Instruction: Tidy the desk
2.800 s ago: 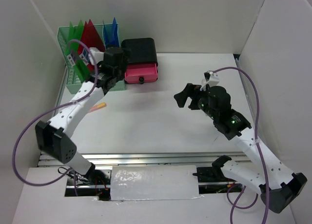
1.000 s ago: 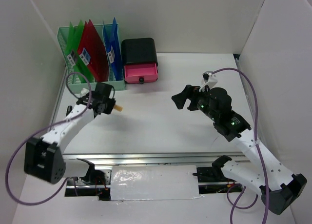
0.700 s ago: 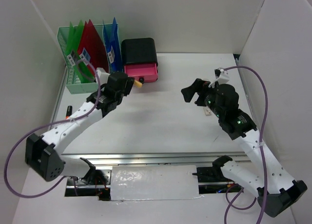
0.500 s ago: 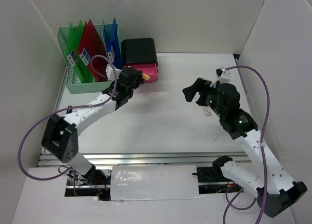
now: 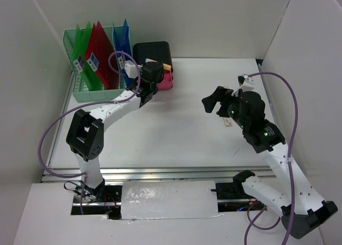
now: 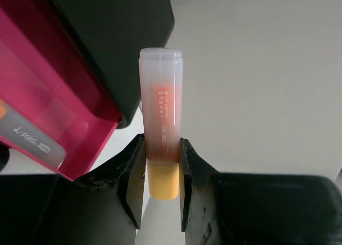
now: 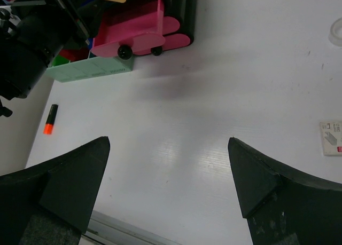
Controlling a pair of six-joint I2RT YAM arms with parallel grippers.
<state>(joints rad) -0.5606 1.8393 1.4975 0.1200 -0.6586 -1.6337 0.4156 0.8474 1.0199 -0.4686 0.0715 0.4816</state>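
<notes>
One desk, long axis left-to-right

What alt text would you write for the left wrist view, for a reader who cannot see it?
The left gripper is shut on a translucent orange tube with a yellow end. On the picture's left side a pink drawer stands open from a black box; the white desk lies behind.
</notes>
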